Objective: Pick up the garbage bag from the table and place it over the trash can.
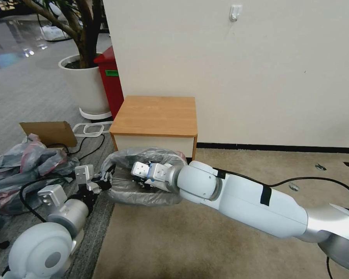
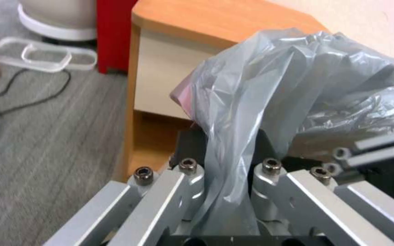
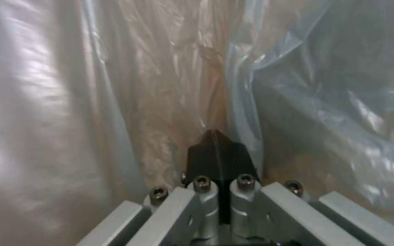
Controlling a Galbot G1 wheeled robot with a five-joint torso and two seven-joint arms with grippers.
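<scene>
The grey translucent garbage bag (image 1: pixel 143 193) is spread in a rounded, open shape above the floor just in front of the wooden table (image 1: pixel 155 114). My left gripper (image 1: pixel 104 181) is shut on the bag's left edge. In the left wrist view the film (image 2: pixel 251 102) runs between the closed fingers, with the table (image 2: pixel 215 20) behind. My right gripper (image 1: pixel 140 175) reaches down inside the bag. Its black fingertips (image 3: pixel 217 152) are pressed together against the film (image 3: pixel 92 102), which shows a beige tone behind it. The trash can is hidden under the bag.
A heap of grey and pink sheeting (image 1: pixel 23 166), a cardboard piece (image 1: pixel 48 132) and cables (image 1: pixel 89 130) lie on the left floor. A red bin (image 1: pixel 110 81) and a white planter (image 1: pixel 85 85) stand behind the table. The wall (image 1: pixel 240 69) is close behind, with beige carpet (image 1: pixel 260 166) to the right.
</scene>
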